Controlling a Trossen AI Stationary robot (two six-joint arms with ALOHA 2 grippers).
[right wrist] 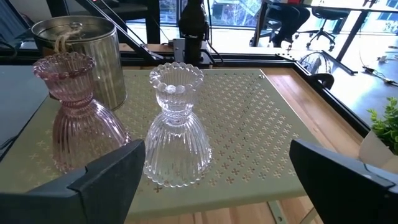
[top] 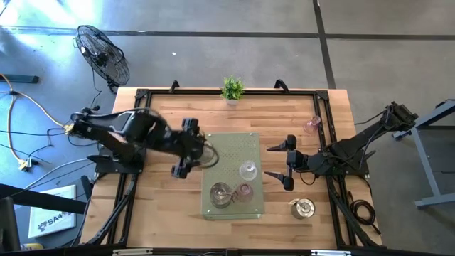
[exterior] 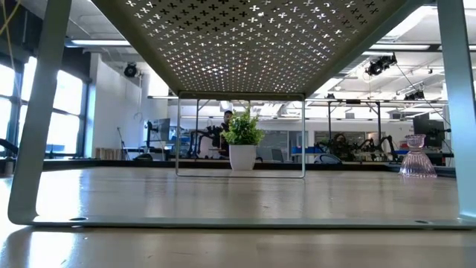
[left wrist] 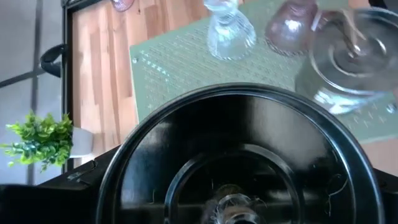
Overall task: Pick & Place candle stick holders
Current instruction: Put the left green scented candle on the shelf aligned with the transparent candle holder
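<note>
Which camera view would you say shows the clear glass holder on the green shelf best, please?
The right wrist view: the clear holder stands close and whole between the right fingers, ribs visible. The high view shows it small, from above, on the shelf. The left wrist view cuts off its top. The low view hides it above the shelf.

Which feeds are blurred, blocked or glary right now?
Left wrist view: a black round part fills the foreground, and the silver holder is smeared. Low view: the perforated shelf blocks the upper picture, backlit by bright windows. Right wrist view: the clear glass holder is sharp. High view: even light.
</note>
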